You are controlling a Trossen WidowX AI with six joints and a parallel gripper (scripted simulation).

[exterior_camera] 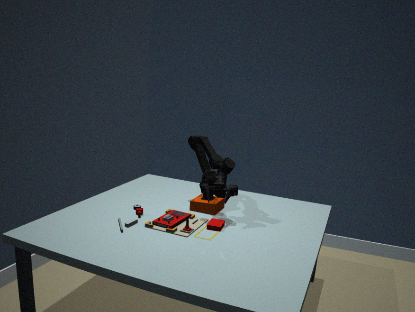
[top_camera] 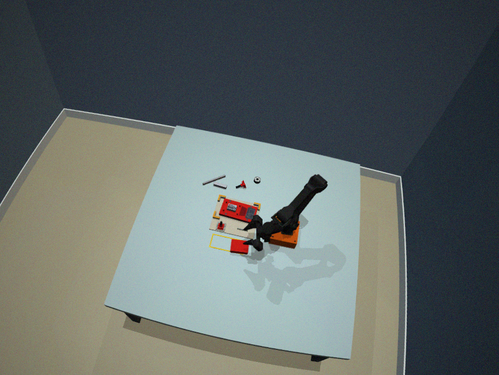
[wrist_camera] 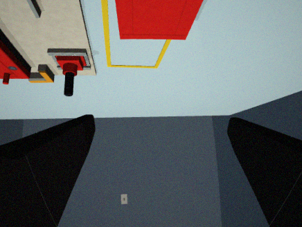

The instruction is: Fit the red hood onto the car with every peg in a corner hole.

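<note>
The red hood [top_camera: 239, 246] [exterior_camera: 215, 224] lies on the table across one end of a yellow marked rectangle [top_camera: 210, 241] [wrist_camera: 134, 66]; a flat face shows. The red chassis [top_camera: 237, 210] [exterior_camera: 171, 220] [wrist_camera: 6, 61] with its grey engine block sits in the beige jig [top_camera: 228, 229] [exterior_camera: 197, 222] [wrist_camera: 50, 18]. My gripper [top_camera: 253, 233] [exterior_camera: 219, 197] [wrist_camera: 162, 124] is open and empty. It hangs above the table just beside the hood, apart from it, on the side of the arm's base.
A small red post with a black top [top_camera: 221, 225] [exterior_camera: 187, 228] [wrist_camera: 69, 77] stands on the jig near the hood. Two grey bars [top_camera: 213, 179] [exterior_camera: 120, 224], a small red part [top_camera: 241, 184] [exterior_camera: 139, 210] and a ring [top_camera: 257, 179] lie beyond the jig. The orange arm base [top_camera: 284, 237] [exterior_camera: 206, 205] is close by.
</note>
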